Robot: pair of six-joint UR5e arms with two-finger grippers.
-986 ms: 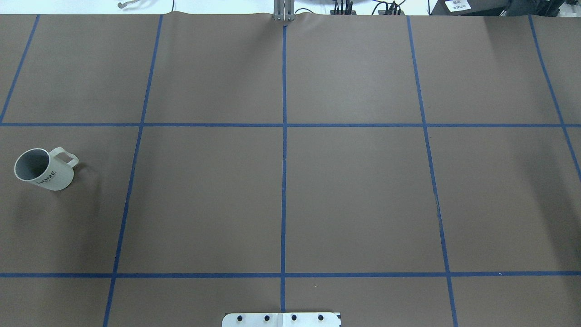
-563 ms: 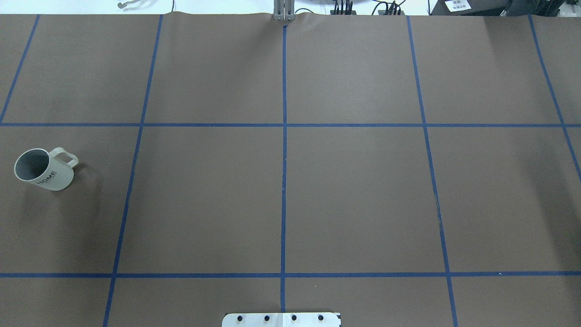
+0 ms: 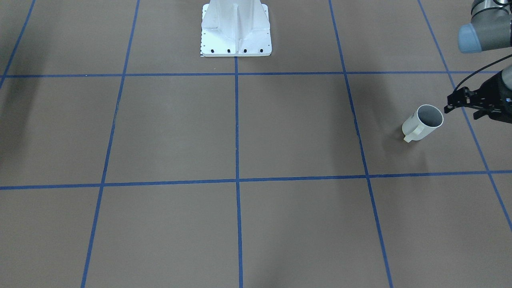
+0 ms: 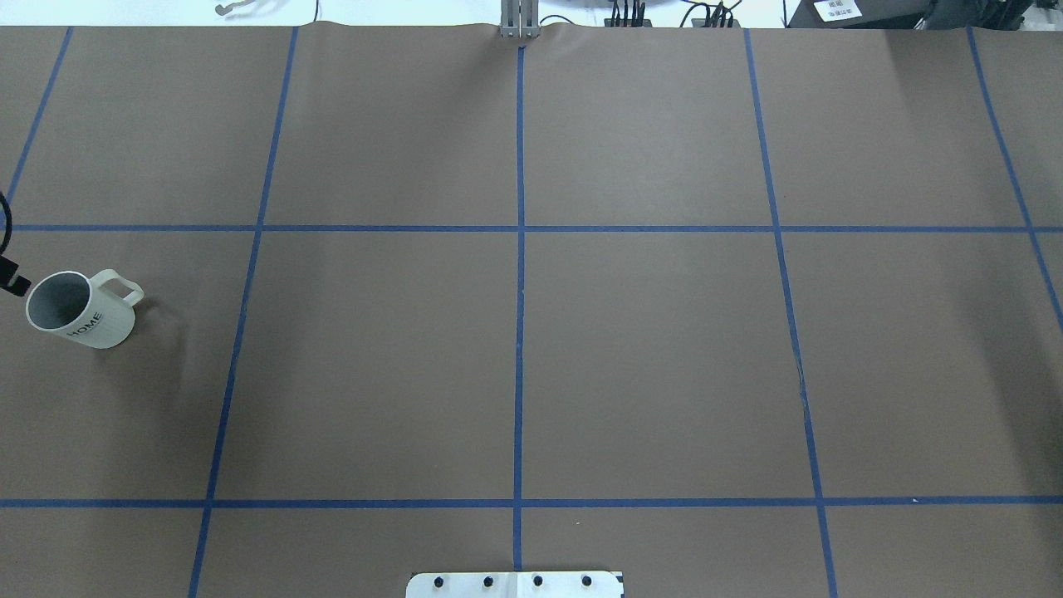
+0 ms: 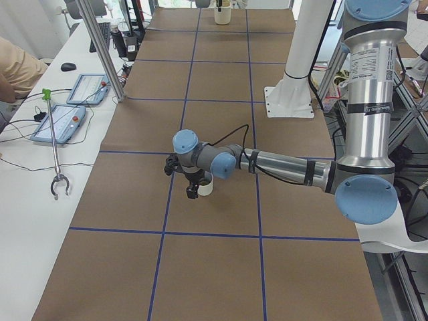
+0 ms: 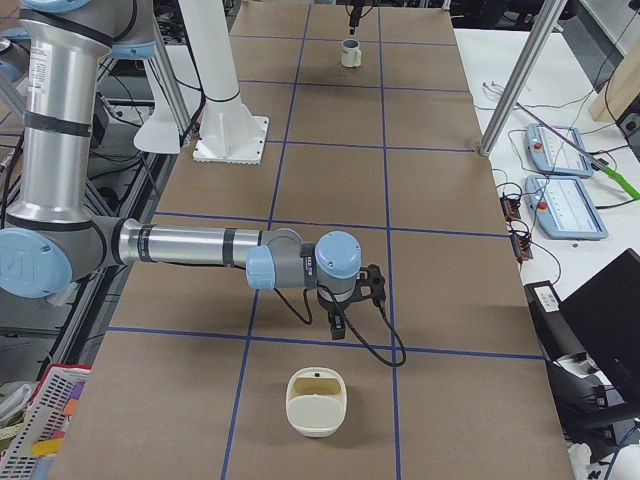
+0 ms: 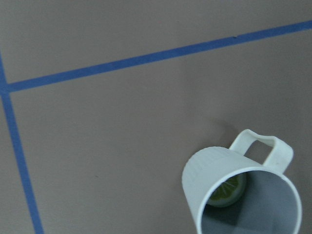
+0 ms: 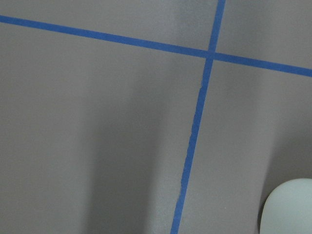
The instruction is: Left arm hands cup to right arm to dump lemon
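The off-white cup [image 4: 79, 309] stands upright near the table's left edge, handle toward the far side and the table's middle, "HOME" printed on it. It also shows in the front view [image 3: 423, 122]. The left wrist view looks down into the cup [image 7: 243, 195], and the yellow-green lemon [image 7: 228, 189] lies on its bottom. My left gripper [image 3: 461, 113] hovers just beside the cup's rim, on its outer side, fingers apart and empty. Only its tip [image 4: 7, 278] shows in the overhead view. My right gripper [image 6: 338, 325] hangs low over the table's right part. It is open.
An off-white bowl-like container [image 6: 317, 402] lies on the table near the right gripper, and its edge shows in the right wrist view [image 8: 290, 207]. The white robot base plate [image 3: 236, 46] sits at the table's middle near edge. Blue tape lines grid the brown table.
A black part of my left gripper has come into the overhead view at the left edge, beside the cup. The cup has not moved.
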